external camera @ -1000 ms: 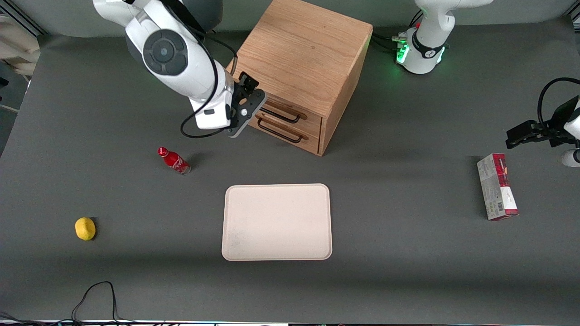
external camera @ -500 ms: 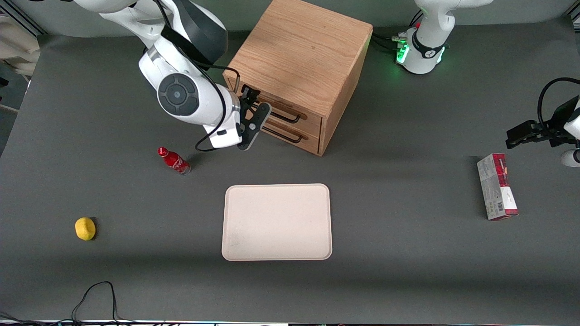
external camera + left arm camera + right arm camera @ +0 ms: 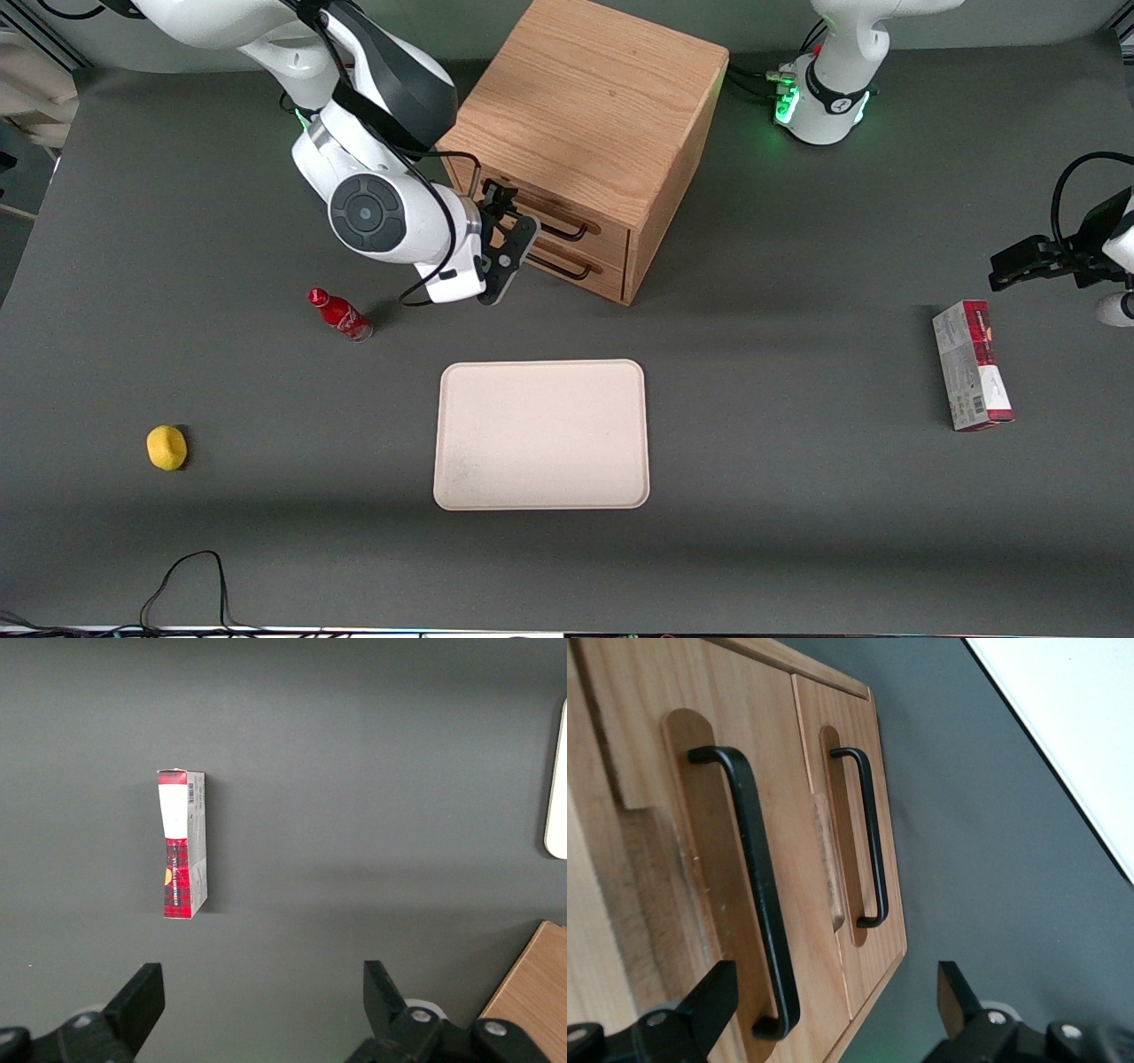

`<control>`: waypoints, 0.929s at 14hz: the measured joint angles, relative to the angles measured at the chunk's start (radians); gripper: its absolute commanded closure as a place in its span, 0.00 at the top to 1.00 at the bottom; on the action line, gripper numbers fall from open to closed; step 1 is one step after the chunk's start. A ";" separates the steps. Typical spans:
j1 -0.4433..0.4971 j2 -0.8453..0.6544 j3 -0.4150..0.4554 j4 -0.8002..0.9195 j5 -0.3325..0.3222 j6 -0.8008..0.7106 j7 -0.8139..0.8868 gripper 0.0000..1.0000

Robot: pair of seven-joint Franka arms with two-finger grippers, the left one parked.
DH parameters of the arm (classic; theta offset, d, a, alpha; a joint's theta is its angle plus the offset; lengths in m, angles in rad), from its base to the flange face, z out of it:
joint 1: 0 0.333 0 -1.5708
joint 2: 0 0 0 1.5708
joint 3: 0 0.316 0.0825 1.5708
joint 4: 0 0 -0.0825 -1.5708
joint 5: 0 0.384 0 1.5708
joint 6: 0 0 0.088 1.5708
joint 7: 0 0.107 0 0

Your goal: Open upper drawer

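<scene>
Oak-wood cabinet (image 3: 589, 106) standing on the grey tabletop (image 3: 797, 496), farther from the front camera than the pale tray (image 3: 540, 434), with both drawers facing that camera at a slant. Upper drawer (image 3: 607, 232) shut flush, directly above the lower drawer (image 3: 607, 270), each carrying a long black wire pull.

Gripper (image 3: 509, 226) parked just in front of the drawer fronts, toward the working arm's end of the cabinet. Jaws spread wide and holding nothing. From the wrist camera, gripper (image 3: 833, 992) lined up roughly on the seam between the two fronts, with the upper pull (image 3: 757, 895) nearer one fingertip and the lower pull (image 3: 868, 842) nearer the tabletop. Hard to tell from either view whether any finger already touches wood; probably apart.

Judged as the approach step, with nothing grasped yet and the drawer not yet moved.

Risks from here:
- Closing on the lower pull instead, since the two look alike and sit close together.
- Driving forward off-centre and jamming a fingertip against the backing plate (image 3: 704, 868) rather than straddling the bar.
- Gripping close to the bar's end and pulling crookedly, racking the drawer in its runners or dragging the whole cabinet across the tabletop.
- Sweeping the arm back too far and knocking over the red bottle (image 3: 341, 315) close by.
</scene>
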 measured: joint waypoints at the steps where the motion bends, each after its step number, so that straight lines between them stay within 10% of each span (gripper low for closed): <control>1: 0.000 0.005 0.001 -0.010 0.000 0.015 0.000 1.00; 13: 0.010 0.022 0.012 -0.074 0.000 0.100 -0.001 1.00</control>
